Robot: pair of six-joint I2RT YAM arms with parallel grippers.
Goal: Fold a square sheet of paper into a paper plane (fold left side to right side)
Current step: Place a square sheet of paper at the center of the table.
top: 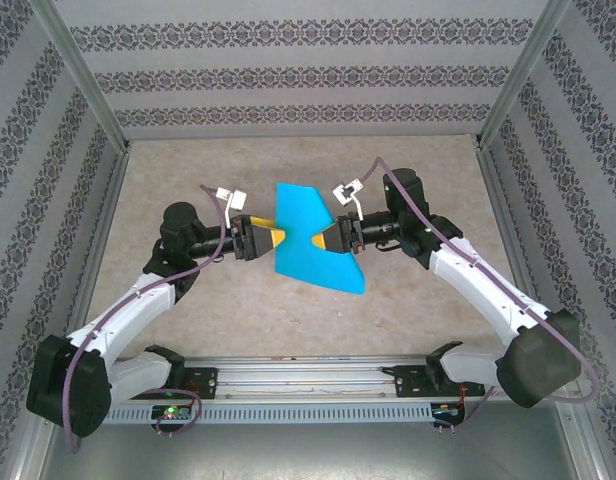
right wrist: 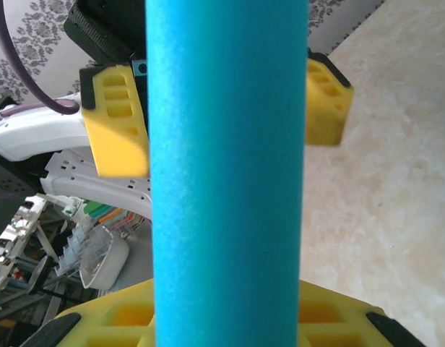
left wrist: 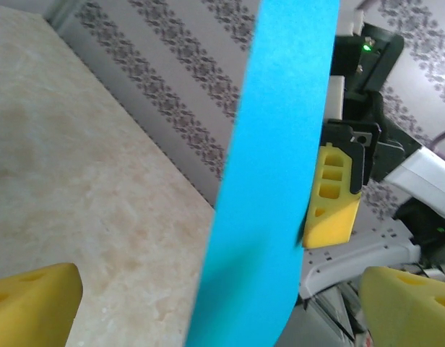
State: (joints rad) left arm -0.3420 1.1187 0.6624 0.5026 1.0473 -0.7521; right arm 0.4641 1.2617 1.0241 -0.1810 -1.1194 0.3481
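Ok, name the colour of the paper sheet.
Plain teal-blue; the thin paper sheet shows best in the top external view.

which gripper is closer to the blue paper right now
Right. The right gripper is clamped on the blue paper at its right edge. The left gripper is open at the opposite edge, its fingers standing either side of it without touching.
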